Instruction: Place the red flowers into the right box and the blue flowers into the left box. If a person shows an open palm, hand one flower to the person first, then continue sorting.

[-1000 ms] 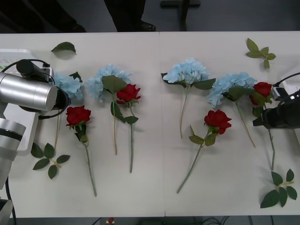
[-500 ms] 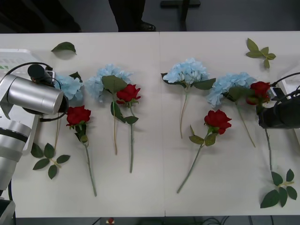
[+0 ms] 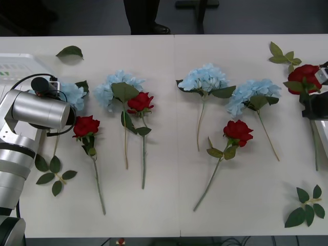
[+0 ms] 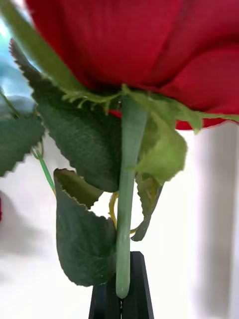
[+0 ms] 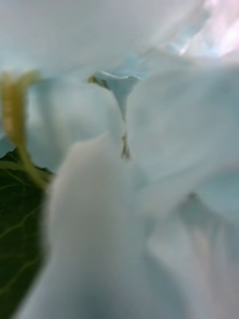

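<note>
My right gripper at the table's right edge is shut on the stem of a red flower, which is lifted beside the right box; its black fingers pinch the stem below the bloom. Three red flowers lie on the table. My left arm is over a blue flower by the left box; pale petals crowd the wrist camera. More blue flowers lie flat. No open palm is in view.
Loose green leaf sprigs lie at the back left, back right, front left and front right. A person's dark legs stand beyond the table's far edge. The table's front middle is bare.
My right gripper has lifted its red flower and carried it right and back toward the right box. The left arm has turned, and its blue flower's stem shifted left with it.
</note>
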You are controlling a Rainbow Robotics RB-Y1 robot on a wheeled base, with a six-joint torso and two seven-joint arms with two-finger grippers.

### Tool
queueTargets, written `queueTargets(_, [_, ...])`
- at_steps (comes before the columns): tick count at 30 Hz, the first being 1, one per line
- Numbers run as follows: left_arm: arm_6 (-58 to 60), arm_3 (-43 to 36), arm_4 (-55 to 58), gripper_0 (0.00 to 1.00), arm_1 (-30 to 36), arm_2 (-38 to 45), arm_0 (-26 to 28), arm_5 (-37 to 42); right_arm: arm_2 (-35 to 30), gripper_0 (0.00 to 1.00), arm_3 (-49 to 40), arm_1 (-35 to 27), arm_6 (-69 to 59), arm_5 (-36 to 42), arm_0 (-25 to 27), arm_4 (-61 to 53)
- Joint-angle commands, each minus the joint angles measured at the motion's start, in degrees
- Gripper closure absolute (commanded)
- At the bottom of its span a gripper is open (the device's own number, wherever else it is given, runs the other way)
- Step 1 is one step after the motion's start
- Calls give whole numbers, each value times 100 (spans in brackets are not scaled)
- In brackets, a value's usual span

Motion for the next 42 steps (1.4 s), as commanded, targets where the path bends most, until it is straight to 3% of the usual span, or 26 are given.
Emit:
queueTargets(1, [-287,-252,260,100,74,262,-95,53,-115,100,-484,-341,142,286,-70,249])
queueTargets(5, [-340,-780,374,100,74,411,-174,704,-387,100,-721,-438,63,532,-70,802])
queueTargets(12, [-410,-2072,946,100,355,869,-710,2769,-449,100,-739,-490,-25,523,-184,2648])
queueTargets(18, [-682,-2520,1438,100,979,1238,-1114,3771,-457,100,-282,-490,-174,198,-193,3114])
queueTargets(26, [-1895,-1966,2299,100,1999,2046,-1035,3648,-449,100,1001,-482,-139,-672,-527,3061])
queueTargets(35, [-3099,-1166,3160,100,2702,2424,-209,2330,-405,100,1485,-490,-121,-1199,-553,3052])
queueTargets(37, [-3319,-1008,3354,100,2798,2433,2,1996,-405,92,1476,-482,-113,-1199,-562,3052])
queueTargets(38, [-3407,-938,3424,100,2833,2424,81,1864,-405,83,1476,-490,-113,-1199,-562,3043])
queueTargets(40, [-3600,-771,3582,100,2842,2442,265,1530,-405,24,1476,-490,-104,-1208,-562,3000])
queueTargets(42, [-3732,-595,3714,100,2833,2415,441,1187,-405,0,1467,-490,-86,-1208,-562,2920])
